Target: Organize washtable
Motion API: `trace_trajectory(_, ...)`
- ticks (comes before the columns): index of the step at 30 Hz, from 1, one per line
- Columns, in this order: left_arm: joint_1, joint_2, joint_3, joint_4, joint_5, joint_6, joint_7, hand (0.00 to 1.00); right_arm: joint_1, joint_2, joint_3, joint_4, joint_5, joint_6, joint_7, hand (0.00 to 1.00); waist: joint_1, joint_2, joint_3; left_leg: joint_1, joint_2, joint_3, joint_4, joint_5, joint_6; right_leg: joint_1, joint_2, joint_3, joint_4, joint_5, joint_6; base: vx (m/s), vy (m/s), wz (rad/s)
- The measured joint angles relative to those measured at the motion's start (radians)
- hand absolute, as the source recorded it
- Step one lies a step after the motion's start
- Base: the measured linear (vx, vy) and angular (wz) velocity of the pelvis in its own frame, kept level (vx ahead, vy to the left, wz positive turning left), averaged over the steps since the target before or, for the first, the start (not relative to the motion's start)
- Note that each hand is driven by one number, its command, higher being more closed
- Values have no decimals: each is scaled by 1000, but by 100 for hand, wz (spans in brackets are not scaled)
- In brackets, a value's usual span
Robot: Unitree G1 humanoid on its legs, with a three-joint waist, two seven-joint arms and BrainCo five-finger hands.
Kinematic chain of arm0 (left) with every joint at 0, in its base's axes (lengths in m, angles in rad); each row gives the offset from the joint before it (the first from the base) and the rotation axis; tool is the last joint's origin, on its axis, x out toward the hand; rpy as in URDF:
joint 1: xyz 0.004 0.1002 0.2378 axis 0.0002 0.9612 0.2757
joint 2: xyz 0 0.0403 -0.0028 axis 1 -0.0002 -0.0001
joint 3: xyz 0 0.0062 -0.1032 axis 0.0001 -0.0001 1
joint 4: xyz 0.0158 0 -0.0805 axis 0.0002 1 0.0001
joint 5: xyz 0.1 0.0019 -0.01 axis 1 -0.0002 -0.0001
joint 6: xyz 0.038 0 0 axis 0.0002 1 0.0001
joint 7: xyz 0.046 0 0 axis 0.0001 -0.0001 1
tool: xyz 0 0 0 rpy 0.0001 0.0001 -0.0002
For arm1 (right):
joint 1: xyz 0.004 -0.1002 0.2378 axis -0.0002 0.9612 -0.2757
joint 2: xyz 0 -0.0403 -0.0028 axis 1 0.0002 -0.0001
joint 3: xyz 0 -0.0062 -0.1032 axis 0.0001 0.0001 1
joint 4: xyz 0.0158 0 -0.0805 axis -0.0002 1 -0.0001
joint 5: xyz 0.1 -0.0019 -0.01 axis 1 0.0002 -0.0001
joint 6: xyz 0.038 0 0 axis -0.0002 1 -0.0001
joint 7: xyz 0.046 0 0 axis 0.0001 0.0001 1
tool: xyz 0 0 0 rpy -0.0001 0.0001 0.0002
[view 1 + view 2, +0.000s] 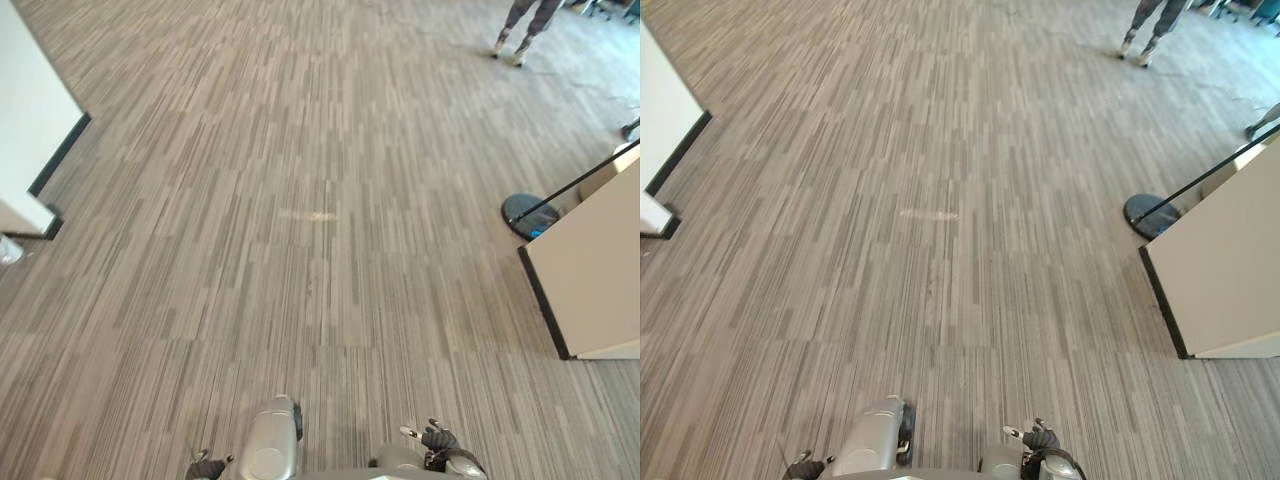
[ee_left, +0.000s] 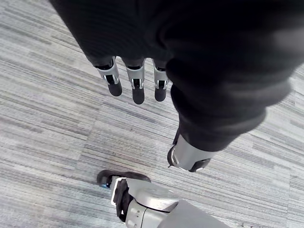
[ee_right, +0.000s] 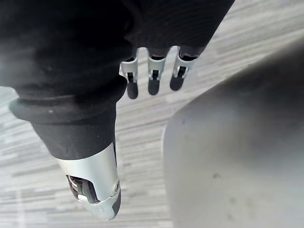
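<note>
Silver, dark-tipped fingers [image 2: 137,88] of the left hand [image 1: 205,467] hang straight and relaxed over the floor, holding nothing. The right hand [image 1: 437,438] does likewise, its fingers [image 3: 153,81] loose and a little apart, with nothing between them and the thumb. In the head views both hands sit at about 6 o'clock, low at the frame's edge, left at 7, right at 5.

Outward from them runs grey striped carpet [image 1: 300,200] in every direction. A pale partition panel [image 1: 595,270] with a dark edge stands at 3 o'clock, nearer the right hand, with a dark round stand base [image 1: 525,213] just beyond it. A white wall corner [image 1: 30,130] with black skirting stands at 9 to 10 o'clock. A person's legs [image 1: 525,25] show far off at 1 o'clock.

The washtable and whatever belongs on it cannot be placed from here, so which way it lies from the fingers, and which hand is nearer, cannot be told.
</note>
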Motion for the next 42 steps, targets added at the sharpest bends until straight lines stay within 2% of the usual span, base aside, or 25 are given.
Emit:
trace_trajectory(3,-24,-9,-2,-5,1,0,1,0,-4,-6,-11,-72,-4,-6,0,0,-29,22,12,110,6,-28,-102,-30,-7,-166,-1,-140,-206,-98,-95,516,15,12)
trace_trajectory(5,-41,-24,7,13,2,-1,3,0,3,-15,-53,-103,-5,-7,-5,0,-30,51,18,165,26,-28,-124,-68,-24,-184,-2,-213,-656,-48,-74,684,-31,21)
trace_trajectory(6,-29,-32,28,17,2,0,3,0,11,-20,-68,-100,0,-4,-2,0,-28,61,14,280,29,-22,-173,-115,-72,-163,4,-275,-946,25,-53,507,-49,11)
trace_trajectory(7,-24,-35,28,17,2,0,3,0,11,-21,-66,-102,2,-4,-1,0,-29,69,9,302,36,-21,-181,-120,-81,-165,13,-283,-941,27,-65,857,-97,17)
trace_trajectory(8,1,-48,28,15,3,1,1,0,17,-27,-60,-111,0,-2,-3,0,-41,86,-16,347,52,-32,-180,-131,-103,-170,41,-305,-901,26,-120,721,-113,48)
trace_trajectory(9,-2,-50,23,17,5,-1,0,0,23,-31,-66,-112,0,1,0,0,-65,94,-33,332,71,-76,-54,-125,-131,-169,63,-283,-836,119,-195,1059,-191,69)
trace_trajectory(10,-14,-68,36,14,4,-2,-1,0,23,-38,-68,-114,2,1,1,0,-66,113,-43,269,115,-102,153,-67,-165,-162,80,-286,-756,176,-196,875,-184,54)
trace_trajectory(11,-24,-87,57,14,2,-1,-1,0,22,-56,-66,-121,3,1,0,0,-58,141,-44,234,147,-108,263,4,-137,-155,101,-296,-708,130,-193,847,-167,0)
trace_trajectory(12,-25,-107,92,11,1,-1,-1,0,24,-69,-61,-123,4,1,0,0,-53,179,-47,170,196,-94,411,180,-95,-131,128,-291,-678,72,-201,846,-127,-50)
trace_trajectory(13,-17,-125,114,11,-9,-1,1,0,29,-62,-58,-123,6,2,-1,0,-44,176,-44,102,280,-37,545,473,-42,-83,168,-274,-673,10,-216,845,-104,-56)
trace_trajectory(15,-28,-107,100,-4,-16,0,1,0,16,-62,-61,-87,12,7,-9,0,-48,171,-13,-47,325,-17,750,258,-41,43,190,-251,-687,-77,-229,794,-70,-32)
trace_trajectory(18,-27,-68,41,-39,-15,-2,1,0,10,-59,-45,-16,11,21,-11,0,-25,97,9,-228,219,-2,546,103,-89,250,160,-217,-835,-98,-223,772,-8,-21)
trace_trajectory(21,-27,-53,11,-56,-15,-7,0,0,2,-50,-62,1,11,23,-22,0,-12,78,15,-339,138,13,87,124,-126,353,116,-186,-915,-149,-163,678,120,-47)
trace_trajectory(22,-23,-59,2,-55,-15,-7,1,0,6,-53,-63,12,11,22,-26,0,-3,96,10,-341,116,-35,-101,173,-172,370,118,-164,-927,-173,-136,652,259,-96)
trace_trajectory(23,-12,-57,-25,-49,-16,-8,0,0,9,-60,-50,25,8,22,-27,0,19,102,4,-334,104,-81,-133,280,-183,382,117,-112,-891,-232,-151,802,355,-127)
trace_trajectory(25,-7,-33,-29,-35,-17,-8,-2,0,8,-36,-39,25,-8,18,-20,0,20,54,-10,-316,41,-109,-50,281,-103,312,54,-71,-652,-251,-122,670,316,-79)
trace_trajectory(27,-18,13,-63,-30,-16,-8,-1,0,-1,-9,-38,21,-27,10,-19,0,-12,-8,-3,-270,-7,-70,15,193,-9,212,-36,-73,-366,-125,-19,700,252,-7)
trace_trajectory(28,-26,21,-71,-26,-16,-8,-1,0,-4,-9,-32,24,-25,10,-15,0,-7,-12,5,-216,-16,-55,25,142,7,162,-59,-64,-225,-30,-16,601,181,-21)
trace_trajectory(30,-28,23,-91,-24,-16,-8,0,0,-13,-19,-19,27,-25,7,-4,0,-13,-3,10,-113,-14,-50,-5,104,21,101,-57,-104,-134,-109,-44,530,136,-17)
trace_trajectory(33,-32,16,-103,-24,-16,-12,-1,0,-14,-30,-8,6,-24,1,-4,0,-25,21,8,23,2,-42,-116,101,18,47,-37,-242,-344,-180,-81,457,72,-1)
trace_trajectory(35,-41,8,-101,-24,-16,-14,-1,0,-10,-33,-28,-9,-21,1,-5,0,-25,40,6,69,14,-41,-143,84,-15,12,-13,-264,-573,-163,-82,430,11,9)
trace_trajectory(36,-40,8,-100,-23,-16,-14,-1,0,-8,-31,-31,-11,-20,3,-8,0,-25,39,5,92,13,-42,-142,65,-48,16,6,-263,-709,-93,-101,465,-63,20)
trace_trajectory(37,-38,12,-98,-23,-16,-14,-2,0,1,-27,-29,-11,-18,3,-9,0,-23,25,-4,110,1,-46,-140,46,-78,27,18,-257,-827,56,-125,387,-61,24)
trace_trajectory(38,-38,17,-97,-22,-16,-14,-2,0,10,-22,-28,-12,-16,4,-7,0,-22,12,-12,113,-10,-51,-138,38,-90,29,16,-262,-855,94,-135,315,-114,12)
trace_trajectory(42,-50,-37,-93,-16,-16,-24,-5,0,10,-45,-13,-30,-17,6,-7,0,-22,107,-44,79,83,-58,1,14,-130,89,93,-298,-918,53,-151,354,-94,-7)
